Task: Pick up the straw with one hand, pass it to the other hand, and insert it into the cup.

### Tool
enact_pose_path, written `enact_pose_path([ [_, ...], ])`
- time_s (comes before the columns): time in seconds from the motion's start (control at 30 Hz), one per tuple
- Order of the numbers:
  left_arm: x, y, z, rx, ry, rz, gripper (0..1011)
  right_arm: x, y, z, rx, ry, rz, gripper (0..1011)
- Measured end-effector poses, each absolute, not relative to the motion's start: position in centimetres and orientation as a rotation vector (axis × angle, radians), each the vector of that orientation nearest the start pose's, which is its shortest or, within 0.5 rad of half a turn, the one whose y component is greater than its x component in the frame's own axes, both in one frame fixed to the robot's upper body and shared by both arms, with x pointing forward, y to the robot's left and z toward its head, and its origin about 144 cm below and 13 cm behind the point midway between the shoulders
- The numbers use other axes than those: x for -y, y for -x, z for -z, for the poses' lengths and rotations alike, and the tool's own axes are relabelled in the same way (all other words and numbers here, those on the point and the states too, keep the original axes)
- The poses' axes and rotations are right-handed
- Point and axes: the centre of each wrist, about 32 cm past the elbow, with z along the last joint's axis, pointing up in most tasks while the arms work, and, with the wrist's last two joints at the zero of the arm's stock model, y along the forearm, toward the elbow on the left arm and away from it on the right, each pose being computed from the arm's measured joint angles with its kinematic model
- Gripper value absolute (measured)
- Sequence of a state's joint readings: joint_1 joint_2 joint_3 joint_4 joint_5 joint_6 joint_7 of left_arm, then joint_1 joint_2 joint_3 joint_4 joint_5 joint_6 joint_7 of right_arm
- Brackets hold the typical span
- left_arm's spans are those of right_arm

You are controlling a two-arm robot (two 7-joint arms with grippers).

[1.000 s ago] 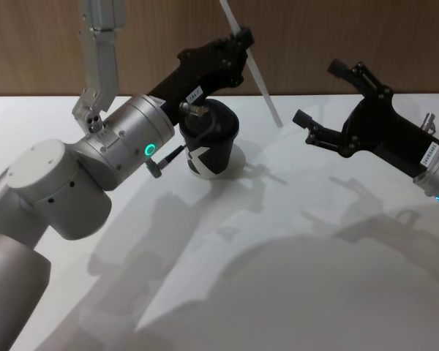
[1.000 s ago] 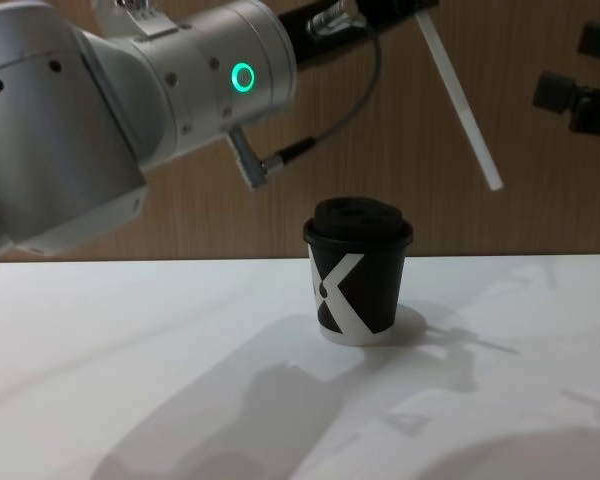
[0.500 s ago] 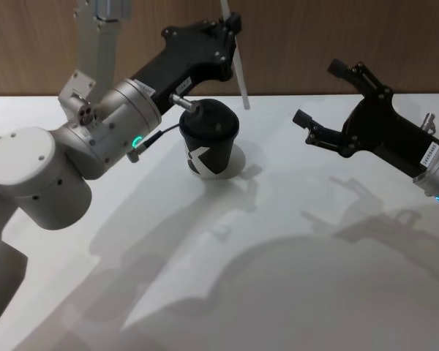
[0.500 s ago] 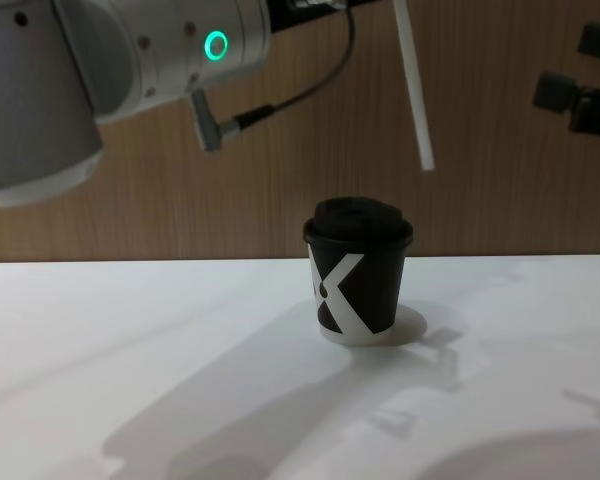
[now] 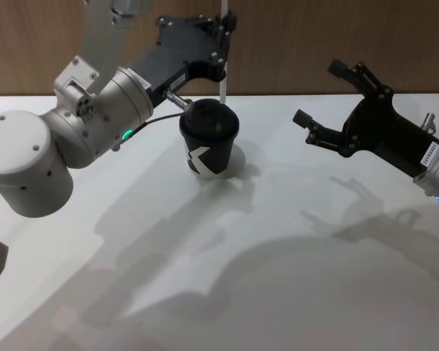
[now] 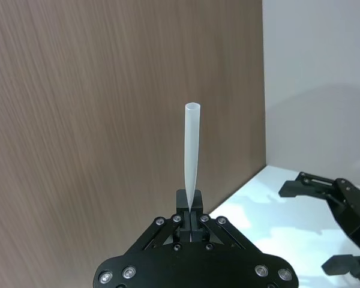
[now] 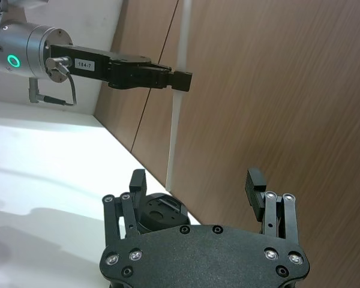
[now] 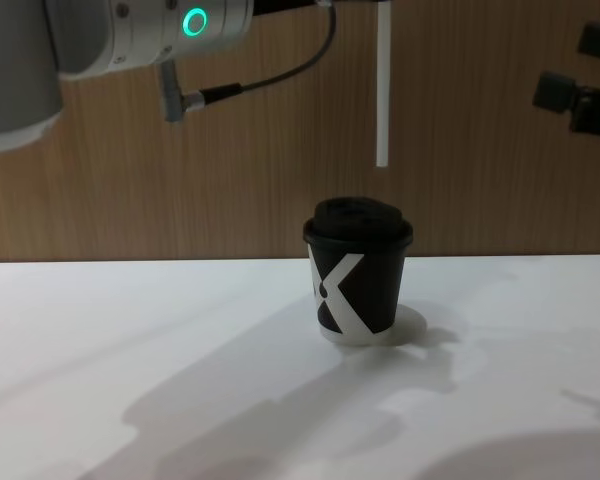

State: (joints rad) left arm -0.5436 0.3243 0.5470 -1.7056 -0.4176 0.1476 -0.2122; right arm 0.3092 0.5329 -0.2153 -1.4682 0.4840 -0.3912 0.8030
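Chest view: white table [image 8: 130, 330], wooden wall [image 8: 230, 180]; left end effector [image 5: 223, 23] clamps upright straw [image 8: 382, 90] above cup [image 8: 358, 285]; right end effector [image 5: 318, 92] spread, empty.

The left gripper [image 5: 225, 29] has turned at the wrist, and the straw [image 5: 223, 80] pinched between its fingers has swung from a steep slant to upright. A second ago the straw's lower end pointed out to the robot's right, clear of the cup [image 5: 209, 142]. Half a second ago it was nearer and less tilted. Now, in the chest view, it hangs over the right part of the domed lid [image 8: 358, 212], apart from it. The silver wrist [image 5: 106, 110] has drawn back to the left and risen. In the chest view its green ring [image 8: 193, 20] sits higher and farther left, and the dark cable [image 8: 270, 78] has moved with it.
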Motion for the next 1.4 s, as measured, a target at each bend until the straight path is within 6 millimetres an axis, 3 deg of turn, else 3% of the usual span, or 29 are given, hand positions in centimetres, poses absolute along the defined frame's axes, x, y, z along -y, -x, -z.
enact_pose_path([
  [1.4, -14.37, -53.16, -133.95, 0.244, 0.04, -0.809, 7, 33.58, -53.07, -123.61, 0.496, -0.141, 0.609, 1001],
])
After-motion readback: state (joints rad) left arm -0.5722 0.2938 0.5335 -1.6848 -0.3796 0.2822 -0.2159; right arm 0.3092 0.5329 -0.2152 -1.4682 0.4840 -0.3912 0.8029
